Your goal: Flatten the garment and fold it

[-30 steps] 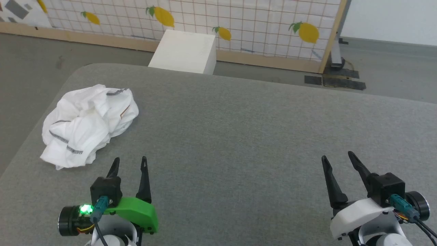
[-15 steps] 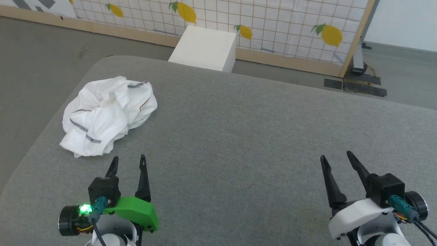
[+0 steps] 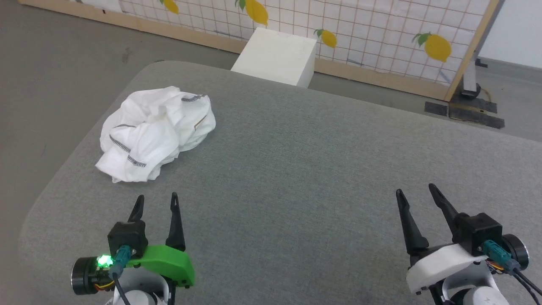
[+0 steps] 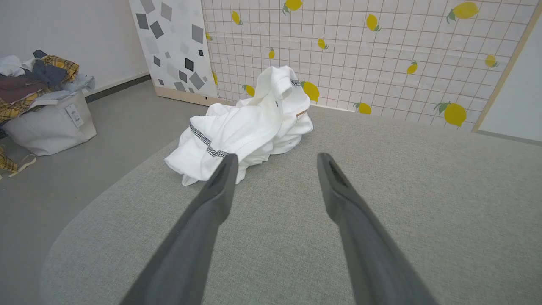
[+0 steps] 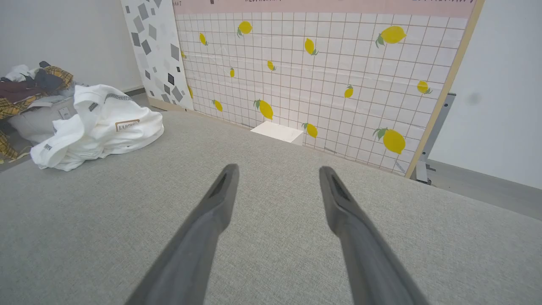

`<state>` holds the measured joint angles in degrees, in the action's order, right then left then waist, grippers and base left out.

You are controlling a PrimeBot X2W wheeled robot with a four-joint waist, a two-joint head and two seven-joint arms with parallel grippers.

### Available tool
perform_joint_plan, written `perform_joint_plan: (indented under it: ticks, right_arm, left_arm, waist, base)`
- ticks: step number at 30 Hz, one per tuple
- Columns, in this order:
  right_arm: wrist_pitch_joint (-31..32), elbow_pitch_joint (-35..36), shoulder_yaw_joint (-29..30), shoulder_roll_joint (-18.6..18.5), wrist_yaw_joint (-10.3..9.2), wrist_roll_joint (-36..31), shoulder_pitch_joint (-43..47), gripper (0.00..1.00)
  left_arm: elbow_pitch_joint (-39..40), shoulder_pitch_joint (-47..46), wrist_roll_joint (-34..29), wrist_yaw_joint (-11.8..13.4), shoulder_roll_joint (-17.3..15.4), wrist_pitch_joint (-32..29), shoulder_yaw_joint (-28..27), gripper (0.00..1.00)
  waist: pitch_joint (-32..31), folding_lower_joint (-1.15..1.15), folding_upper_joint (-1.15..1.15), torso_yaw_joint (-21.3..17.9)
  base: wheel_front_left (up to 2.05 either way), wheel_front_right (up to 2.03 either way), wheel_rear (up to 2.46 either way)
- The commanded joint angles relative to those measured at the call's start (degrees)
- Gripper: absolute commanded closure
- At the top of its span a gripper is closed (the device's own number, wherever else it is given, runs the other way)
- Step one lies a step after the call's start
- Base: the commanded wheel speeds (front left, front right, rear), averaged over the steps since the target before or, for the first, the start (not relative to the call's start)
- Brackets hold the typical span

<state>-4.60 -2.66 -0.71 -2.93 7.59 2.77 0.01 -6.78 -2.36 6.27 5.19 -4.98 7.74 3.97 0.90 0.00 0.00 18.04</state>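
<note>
- The garment [image 3: 156, 131] lies crumpled at the far left of the table [image 3: 296, 169], apart from both grippers.
- Left gripper [image 3: 157, 195], near left, and right gripper [image 3: 414, 188], near right: fingers spread, holding nothing.
- White box [image 3: 277, 55] stands beyond the far edge; on the floor to the left, perhaps a laundry bag [image 4: 51, 123].

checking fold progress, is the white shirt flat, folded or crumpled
Crumpled: the shirt lies in a bunched heap on the grey table, zigzag seams twisted, cloth piled high.
</note>
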Motion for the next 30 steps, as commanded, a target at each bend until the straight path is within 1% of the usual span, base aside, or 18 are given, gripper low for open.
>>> perform_joint_plan:
  ticks: [1,13,30]
  right_arm:
    - [-0.63,-0.19,-0.19,0.02,-0.05,0.52,-0.92,0.0]
    - [-1.53,-0.8,-0.84,0.03,-0.06,0.95,-1.24,0.0]
    - [-3.02,-1.97,-1.62,0.04,-0.08,1.71,-1.61,0.0]
  left_arm:
    - [-0.32,-1.08,0.74,0.45,-0.3,0.59,0.17,0.0]
    - [-1.68,-1.44,1.88,1.39,-0.74,2.0,0.8,0.0]
    - [-3.71,-1.83,3.64,2.92,-1.72,4.01,1.86,0.0]
  waist:
    - [0.09,0.0,0.0,0.7]
    - [0.15,0.0,0.0,3.62]
    - [-0.23,0.0,0.0,6.56]
  base:
    - [0.0,0.0,0.0]
    - [0.0,0.0,0.0]
    - [0.0,0.0,0.0]
